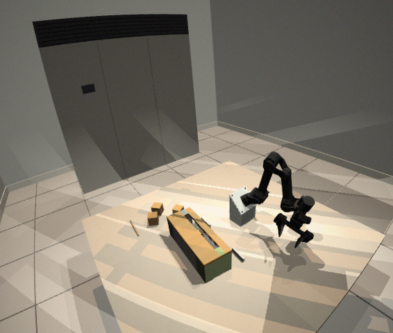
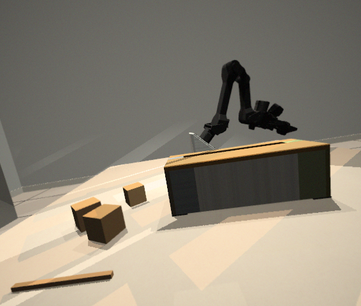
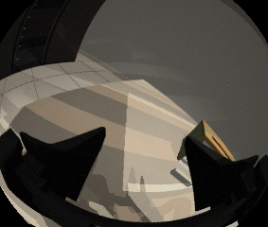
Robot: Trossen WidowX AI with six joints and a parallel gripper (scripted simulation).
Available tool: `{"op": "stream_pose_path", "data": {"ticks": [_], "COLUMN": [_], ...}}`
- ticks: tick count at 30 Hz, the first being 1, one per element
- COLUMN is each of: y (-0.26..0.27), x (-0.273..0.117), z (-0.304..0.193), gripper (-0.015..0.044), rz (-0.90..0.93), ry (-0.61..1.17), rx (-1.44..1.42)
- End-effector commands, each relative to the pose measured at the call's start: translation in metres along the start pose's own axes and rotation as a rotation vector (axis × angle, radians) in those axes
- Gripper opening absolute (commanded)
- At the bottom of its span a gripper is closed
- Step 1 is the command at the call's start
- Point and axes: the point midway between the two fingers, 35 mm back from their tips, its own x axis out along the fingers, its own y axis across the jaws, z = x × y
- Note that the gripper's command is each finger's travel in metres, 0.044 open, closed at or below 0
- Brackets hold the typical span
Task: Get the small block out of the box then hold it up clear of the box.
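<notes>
The box [image 1: 188,232] [image 2: 246,184] [image 3: 198,131] is long, with an orange top, a lengthwise slot, a green end and a blue-grey end. It stands upright on the table [image 1: 153,301] [image 2: 256,250] [image 3: 157,161]. Its front faces away from the top and exterior views, and I cannot make out the small block or the shelf inside. My gripper [image 1: 288,241] [image 2: 291,129] [image 3: 146,136] is open with nothing between its fingers. It hangs above the table, off the box's green end and apart from it.
A grey bar [image 1: 237,254] [image 3: 181,177] lies near the green end. Three orange cubes [image 1: 153,218] [image 1: 157,207] [image 1: 178,208] stand by the blue-grey end, and a thin wooden stick [image 1: 134,227] [image 2: 62,280] lies beyond them. The arm's grey base [image 1: 241,216] stands on the box's front side.
</notes>
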Motion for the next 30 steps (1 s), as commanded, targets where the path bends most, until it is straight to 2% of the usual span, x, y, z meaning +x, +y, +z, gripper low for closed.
{"op": "stream_pose_path", "data": {"ticks": [1,6,15,30], "y": [0.0,0.009,0.023,-0.004], "x": [0.0,0.017,0.074,0.166], "z": [0.0,0.005,0.013,0.008], "gripper": [0.04,0.04,0.04,0.04], "rz": [0.0,0.009,0.029,0.071], "ry": [-0.001,-0.024,-0.039,0.122], "rx": [-0.003,-0.118,-0.482,-0.973]}}
